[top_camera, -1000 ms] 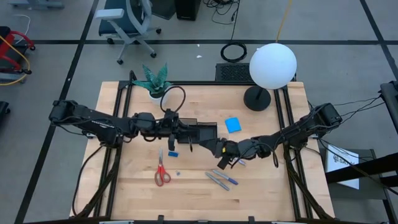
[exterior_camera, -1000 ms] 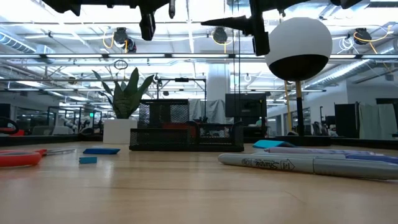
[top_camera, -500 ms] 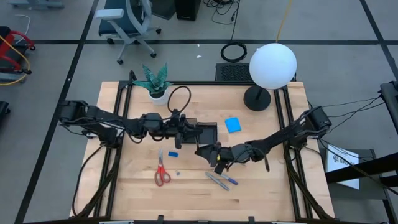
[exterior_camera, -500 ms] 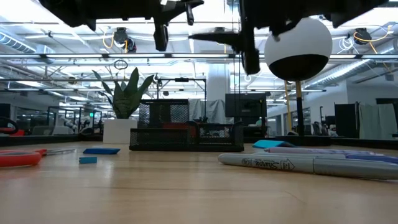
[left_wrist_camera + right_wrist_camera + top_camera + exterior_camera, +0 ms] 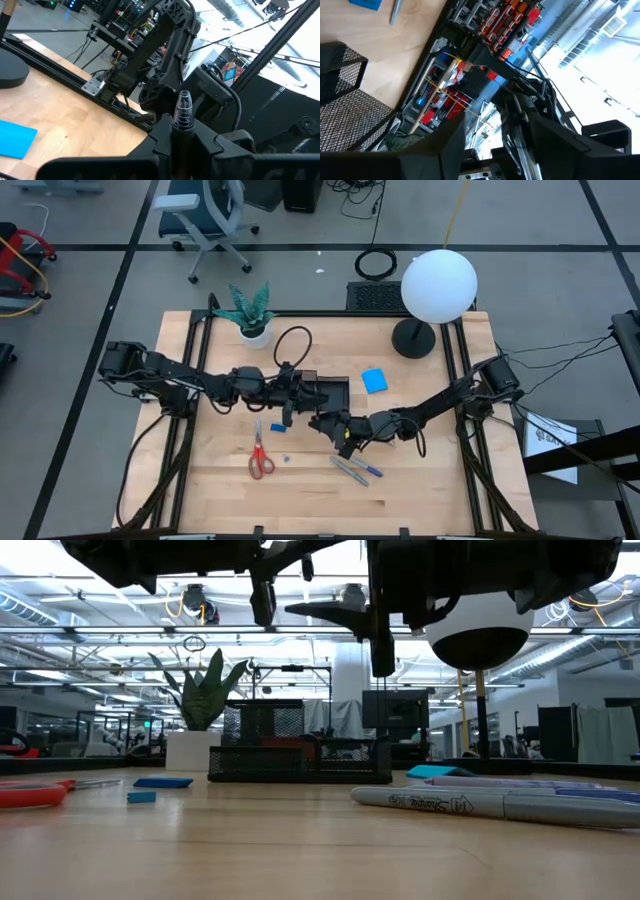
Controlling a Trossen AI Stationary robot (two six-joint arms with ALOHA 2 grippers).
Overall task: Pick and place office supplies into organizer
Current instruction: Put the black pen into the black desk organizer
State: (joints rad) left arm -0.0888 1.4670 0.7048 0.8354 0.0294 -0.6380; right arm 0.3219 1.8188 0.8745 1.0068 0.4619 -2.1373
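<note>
Wooden bench (image 5: 420,480) on a grey floor, seen from above, with an office chair (image 5: 205,210) beyond its far edge. A potted plant (image 5: 250,310) and a lamp (image 5: 438,285) with a white globe stand along the far side.

High view: the black organizer (image 5: 325,392) sits mid-bench. The left gripper (image 5: 288,412) is just on its near-left side and the right gripper (image 5: 340,437) just on its near side. The two are close together. The blue note pad (image 5: 375,380) lies just right of the organizer. The red scissors (image 5: 261,457) lie nearer the front, with a tiny blue block (image 5: 286,459) beside them. Loose pens (image 5: 355,469) lie in front of the right gripper.

Low view: both grippers hang above the bench, clear of the organizer's mesh walls. A grey marker (image 5: 470,803) lies in the foreground. The scissors and blue block are at the left.

Left wrist view: jaws closed on a pen (image 5: 182,114), its clear ribbed tip pointing forward. The right arm is just ahead. A corner of the note pad shows on the wood.

Right wrist view: jaws stand apart, with nothing that I can make out between them. A mesh corner of the organizer is alongside, and shelving fills the background.
</note>
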